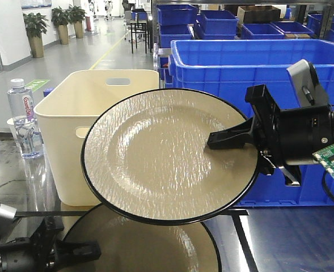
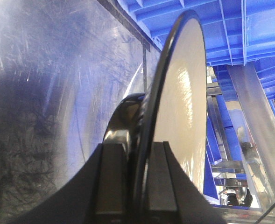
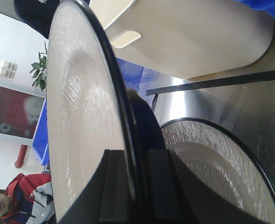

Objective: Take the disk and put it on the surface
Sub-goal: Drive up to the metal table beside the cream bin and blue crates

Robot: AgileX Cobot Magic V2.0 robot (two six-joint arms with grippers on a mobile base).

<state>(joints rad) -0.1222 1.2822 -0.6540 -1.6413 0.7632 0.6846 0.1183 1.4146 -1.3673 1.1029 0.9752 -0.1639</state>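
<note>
A: State of right gripper (image 1: 212, 141)?
B: Clamped on the rim of the disk (image 1: 155, 153), held tilted in the air. Cream, rippled face, thin black edge.
A: And left gripper (image 1: 96, 249)?
B: Pinching the rim of a second disk (image 1: 155, 252), same look, held above the glossy dark surface (image 1: 280, 238), just below the right gripper.
A: Beyond?
B: Cream bin (image 1: 70, 113), blue crate (image 1: 223, 62).

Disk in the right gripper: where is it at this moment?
Front view, centre: the disk is held tilted by its right rim in the right gripper, in front of the cream bin, above a second disk at the bottom edge.
</note>
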